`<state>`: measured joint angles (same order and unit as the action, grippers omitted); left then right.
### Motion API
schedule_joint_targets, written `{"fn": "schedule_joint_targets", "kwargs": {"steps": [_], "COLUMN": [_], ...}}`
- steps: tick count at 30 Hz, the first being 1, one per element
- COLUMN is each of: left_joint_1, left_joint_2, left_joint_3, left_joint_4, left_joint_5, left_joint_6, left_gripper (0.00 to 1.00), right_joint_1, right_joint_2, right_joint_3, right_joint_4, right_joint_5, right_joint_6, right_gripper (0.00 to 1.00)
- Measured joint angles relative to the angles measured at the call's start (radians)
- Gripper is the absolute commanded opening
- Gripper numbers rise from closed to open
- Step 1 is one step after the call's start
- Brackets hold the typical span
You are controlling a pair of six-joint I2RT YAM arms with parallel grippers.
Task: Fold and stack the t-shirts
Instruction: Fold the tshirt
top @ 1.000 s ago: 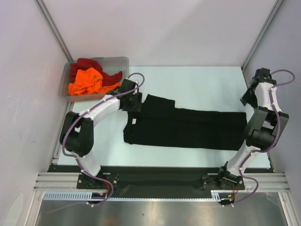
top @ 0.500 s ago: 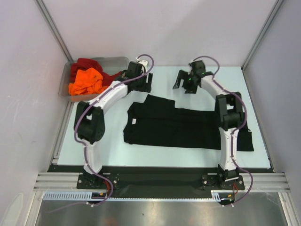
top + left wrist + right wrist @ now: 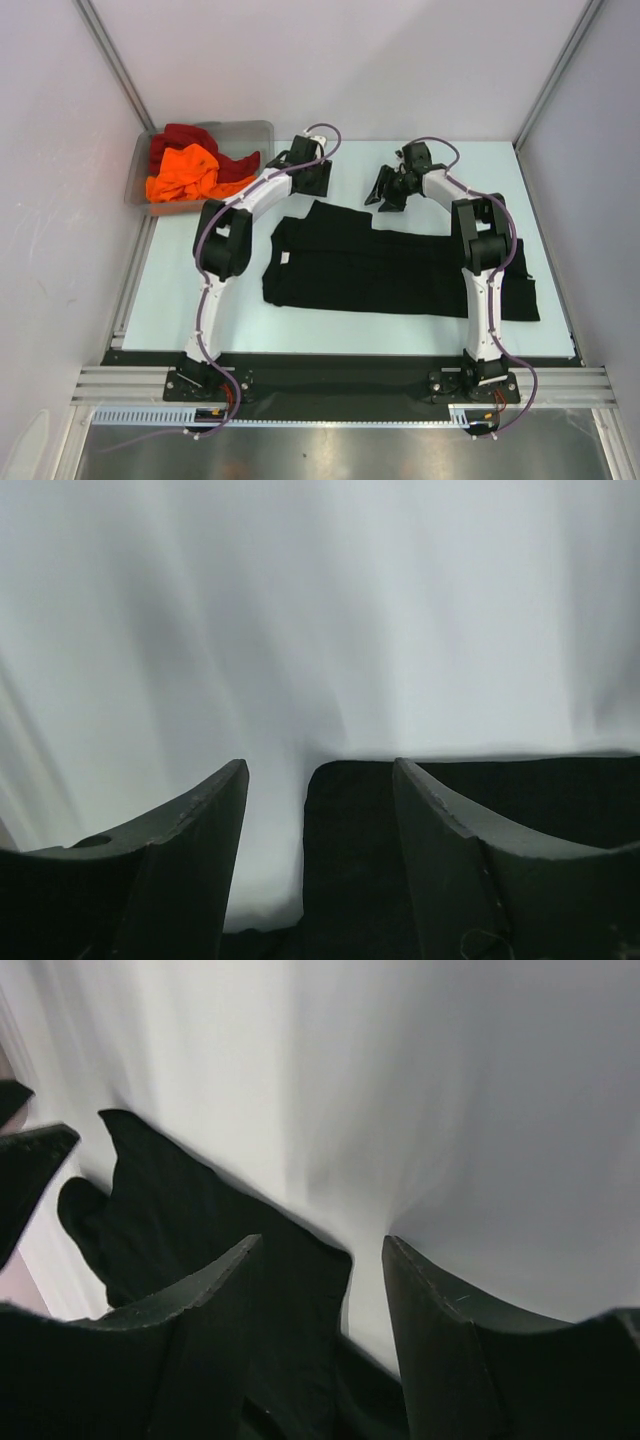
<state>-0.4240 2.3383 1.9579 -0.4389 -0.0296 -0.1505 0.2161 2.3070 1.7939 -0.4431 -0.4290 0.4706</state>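
A black t-shirt (image 3: 400,270) lies flat across the table, folded into a long band. My left gripper (image 3: 313,190) hovers just behind the shirt's back left corner. In the left wrist view this gripper (image 3: 320,780) is open, with a black cloth corner (image 3: 350,860) lying between its fingers. My right gripper (image 3: 383,195) hangs a little to the right, over the shirt's back edge. It is also open (image 3: 320,1245), with a black cloth corner (image 3: 300,1280) between its fingers. An orange t-shirt (image 3: 185,172) and a dark red t-shirt (image 3: 185,135) sit crumpled in the bin.
The clear grey bin (image 3: 250,126) stands at the back left corner, just left of my left gripper. Bare pale table (image 3: 470,170) lies behind the shirt. Frame posts and white walls close in the back and sides.
The right arm has swung from the far right edge to the back middle, uncovering the shirt's right end. The left arm has reached farther back. The right jaws have narrowed a lot, and both sets are now closing.
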Motion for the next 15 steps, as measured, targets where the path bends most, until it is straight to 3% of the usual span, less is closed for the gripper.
{"fn": "schedule_joint_targets", "kwargs": {"steps": [4, 15], "left_joint_1": [0.003, 0.015], "left_joint_2": [0.026, 0.106], "left_joint_3": [0.053, 0.098], "left_joint_4": [-0.011, -0.067], "left_joint_5": [0.025, 0.117], "left_joint_6": [-0.010, -0.063], "left_gripper": [0.56, 0.46], "right_joint_1": [0.008, 0.019], "right_joint_2": [-0.039, -0.072], "right_joint_3": [-0.075, -0.137], "right_joint_4": [0.037, 0.049], "right_joint_5": [-0.010, -0.031], "right_joint_6": [0.002, 0.008], "right_gripper": [0.56, 0.49]}}
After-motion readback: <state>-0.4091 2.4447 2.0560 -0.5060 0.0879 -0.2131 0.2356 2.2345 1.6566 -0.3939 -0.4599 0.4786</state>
